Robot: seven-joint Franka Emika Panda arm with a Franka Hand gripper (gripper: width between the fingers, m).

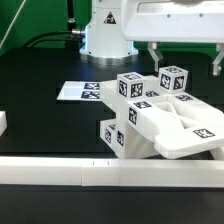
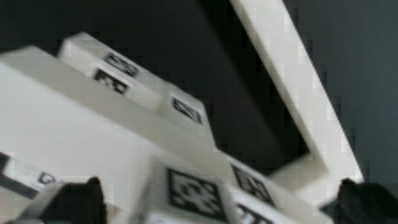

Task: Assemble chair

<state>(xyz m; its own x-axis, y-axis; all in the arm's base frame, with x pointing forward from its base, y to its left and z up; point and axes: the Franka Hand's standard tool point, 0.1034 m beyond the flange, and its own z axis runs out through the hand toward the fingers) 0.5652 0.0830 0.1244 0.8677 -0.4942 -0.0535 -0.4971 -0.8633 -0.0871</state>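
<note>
Gripper (image 1: 166, 56) spread wide, empty, pointing straight down just above chair (image 1: 160, 115), arm hanging from above, chair tilted on black table (image 1: 40, 70) beside white border rail (image 1: 60, 172), marker board (image 1: 80, 92) behind.

No words or numbers readable anywhere. Only black-and-white square tags on the chair (image 1: 160, 115) and the marker board (image 1: 82, 92) (patterns, not lettering).

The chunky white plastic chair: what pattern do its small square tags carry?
Black-and-white block patterns on the chair; the exterior view shows them best.
</note>
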